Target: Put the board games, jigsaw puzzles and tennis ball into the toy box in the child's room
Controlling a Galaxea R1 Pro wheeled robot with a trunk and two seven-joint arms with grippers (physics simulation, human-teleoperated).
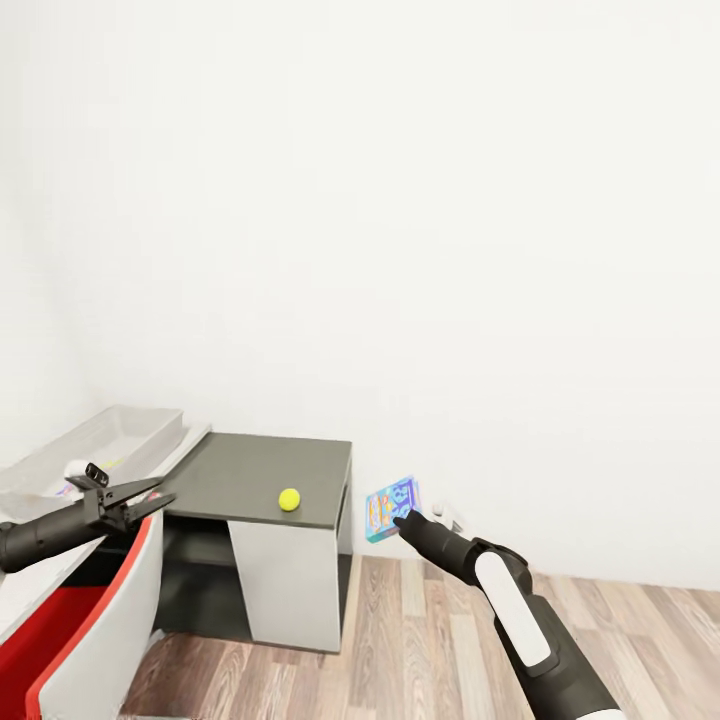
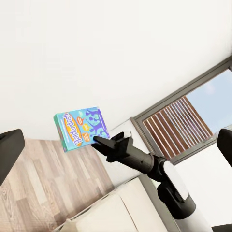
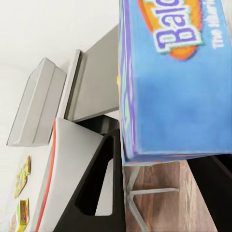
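Clearly the right gripper (image 1: 398, 520) was clamped on the blue-teal board game (image 1: 391, 508); the left gripper (image 1: 150, 497) hung open, empty. Carrying it level over the tennis ball (image 1: 289, 498) to the toy box (image 1: 150, 425) seemed wisest.

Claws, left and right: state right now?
Left claw: open, empty, over the edge of the pale grey table.
Right claw: shut on the small blue-teal cardboard board game box, held in the air.

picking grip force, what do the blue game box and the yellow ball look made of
The blue game box looks like printed cardboard: flat faces, sharp edges, slightly glossy lettering. The tennis ball on the dark cabinet looks matte, probably felt; it is too small to show any fuzz.
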